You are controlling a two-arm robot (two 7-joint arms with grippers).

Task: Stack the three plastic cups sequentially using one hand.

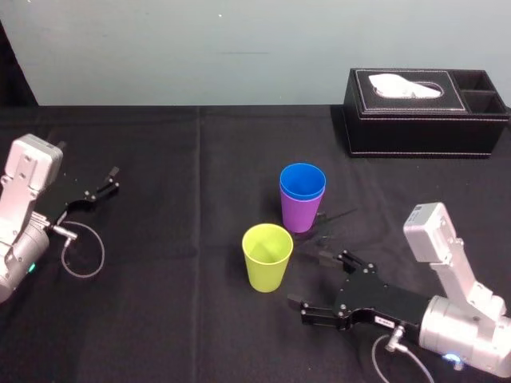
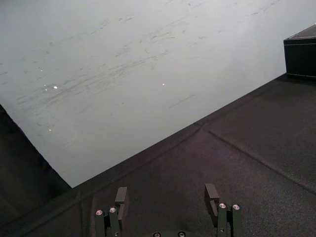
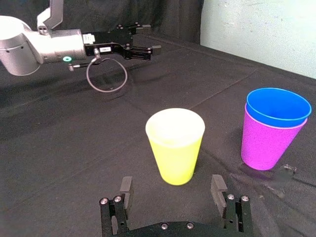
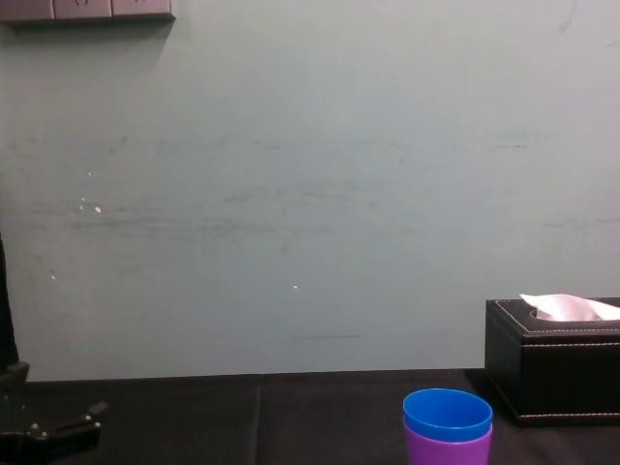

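While the blue plastic tumbler (image 1: 303,180) sits nested in the purple plastic tumbler (image 1: 301,215) mid-table, the yellow-green plastic tumbler (image 1: 267,257) stands upright alone, just near-left of them. Right gripper (image 1: 319,281) low at near right, facing it, jaws wide apart, nothing held. Left gripper (image 2: 166,200) parked at left, jaws apart, empty.
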